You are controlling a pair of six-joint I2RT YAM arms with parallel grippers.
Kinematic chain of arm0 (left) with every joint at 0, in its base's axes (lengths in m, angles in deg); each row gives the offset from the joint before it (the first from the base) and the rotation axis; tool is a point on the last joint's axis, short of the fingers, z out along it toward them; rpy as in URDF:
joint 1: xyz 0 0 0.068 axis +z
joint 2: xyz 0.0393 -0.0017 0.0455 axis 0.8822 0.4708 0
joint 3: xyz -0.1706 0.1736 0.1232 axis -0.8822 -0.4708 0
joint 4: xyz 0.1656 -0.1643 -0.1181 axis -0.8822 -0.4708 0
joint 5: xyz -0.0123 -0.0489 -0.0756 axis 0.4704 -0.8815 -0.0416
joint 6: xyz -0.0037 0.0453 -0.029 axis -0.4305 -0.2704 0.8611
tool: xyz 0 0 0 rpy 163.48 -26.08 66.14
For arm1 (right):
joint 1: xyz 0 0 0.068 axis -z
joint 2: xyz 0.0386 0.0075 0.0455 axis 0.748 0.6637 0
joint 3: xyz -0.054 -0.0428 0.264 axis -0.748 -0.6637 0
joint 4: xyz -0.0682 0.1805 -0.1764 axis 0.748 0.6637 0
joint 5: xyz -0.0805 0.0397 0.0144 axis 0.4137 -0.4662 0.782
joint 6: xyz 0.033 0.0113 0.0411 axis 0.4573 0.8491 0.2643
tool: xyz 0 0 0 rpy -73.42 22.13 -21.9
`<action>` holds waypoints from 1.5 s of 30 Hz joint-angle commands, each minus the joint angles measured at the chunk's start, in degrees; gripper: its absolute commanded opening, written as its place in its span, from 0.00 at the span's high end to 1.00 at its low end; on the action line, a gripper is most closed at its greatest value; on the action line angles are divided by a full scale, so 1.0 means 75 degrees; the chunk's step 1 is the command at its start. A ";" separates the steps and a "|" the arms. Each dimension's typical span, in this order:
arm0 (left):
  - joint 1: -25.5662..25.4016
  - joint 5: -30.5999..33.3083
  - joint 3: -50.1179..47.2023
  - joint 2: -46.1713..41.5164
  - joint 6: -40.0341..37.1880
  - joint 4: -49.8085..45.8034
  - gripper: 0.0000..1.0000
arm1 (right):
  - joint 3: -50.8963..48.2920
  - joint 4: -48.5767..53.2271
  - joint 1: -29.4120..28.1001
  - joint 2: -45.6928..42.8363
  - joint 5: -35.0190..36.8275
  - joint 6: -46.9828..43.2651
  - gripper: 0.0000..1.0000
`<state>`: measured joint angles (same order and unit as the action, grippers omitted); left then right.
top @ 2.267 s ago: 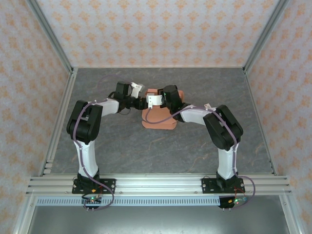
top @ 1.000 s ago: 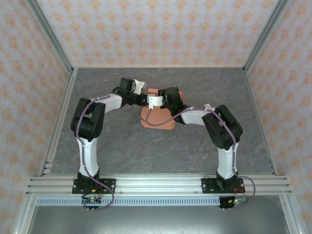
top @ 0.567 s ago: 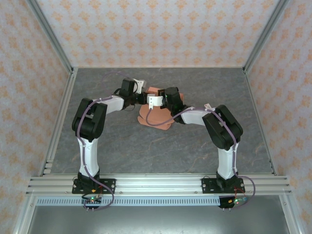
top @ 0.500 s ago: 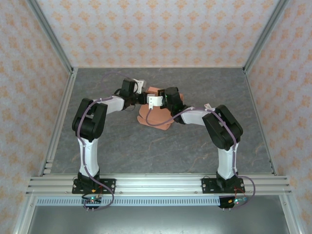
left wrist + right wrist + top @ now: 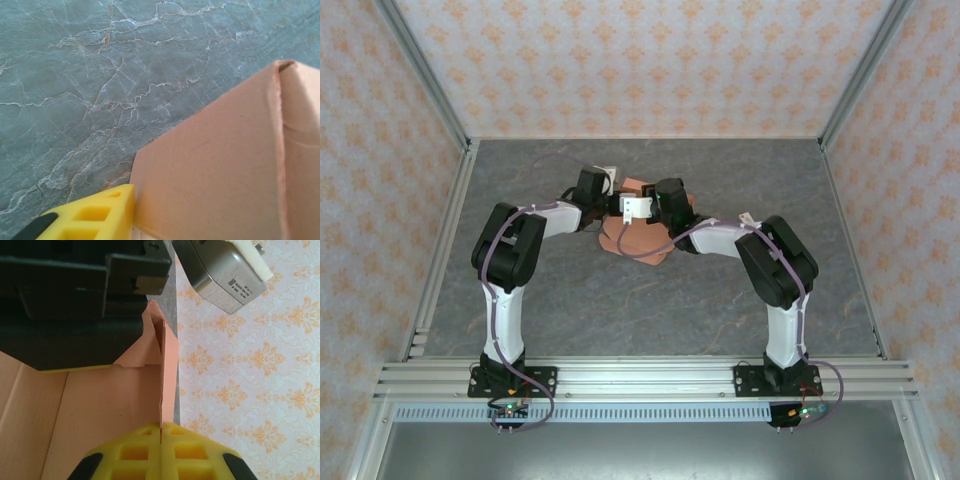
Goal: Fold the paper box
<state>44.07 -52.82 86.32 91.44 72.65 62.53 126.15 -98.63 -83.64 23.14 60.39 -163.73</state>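
From above, the paper box (image 5: 635,242) is seen lying near the centre on the table (image 5: 570,300), between the two wrists. It is met from its left by the left gripper (image 5: 612,210) and from its right by the right gripper (image 5: 635,212), and neither is clearly nearer.

In the left wrist view, one yellow finger (image 5: 90,217) is set against a panel's edge. How wide the jaws stand cannot be told.

In the right wrist view, an upright flap is pinched between closed fingers (image 5: 132,445).

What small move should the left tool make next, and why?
I would judge: the left tool should push its panel of the paper box slightly toward the crease. The right tool is shut on the box's raised edge, and the left tool's yellow finger rests beside the panel.
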 commanded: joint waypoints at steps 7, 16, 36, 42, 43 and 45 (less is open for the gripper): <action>-0.0066 0.0813 -0.0466 -0.0081 0.0962 0.1319 0.77 | 0.0324 0.0833 -0.0108 -0.0197 -0.0336 0.0321 1.00; -0.0373 0.1713 -0.0314 -0.0125 0.1502 0.0972 0.79 | 0.0327 0.0938 -0.0120 -0.0158 -0.0338 0.0570 1.00; -0.0708 0.2115 -0.0431 -0.0440 0.1144 0.1050 0.59 | 0.0361 0.0997 -0.0018 -0.0153 -0.0028 0.0913 1.00; -0.0689 0.1701 -0.0702 -0.0623 0.0778 0.1227 0.53 | 0.0474 0.0985 0.0008 -0.0088 0.0155 0.0992 1.00; -0.0685 0.1657 -0.0759 -0.0649 0.0724 0.1254 0.53 | 0.0476 0.0966 0.0008 -0.0070 0.0159 0.0995 1.00; -0.0656 0.1553 -0.0823 -0.0666 0.0560 0.1314 0.54 | 0.0479 0.0985 0.0009 -0.0073 0.0154 0.0995 1.00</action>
<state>38.69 -39.34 81.16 89.36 79.97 69.63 128.49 -94.02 -83.62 23.05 61.09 -157.68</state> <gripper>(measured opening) 0.470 0.045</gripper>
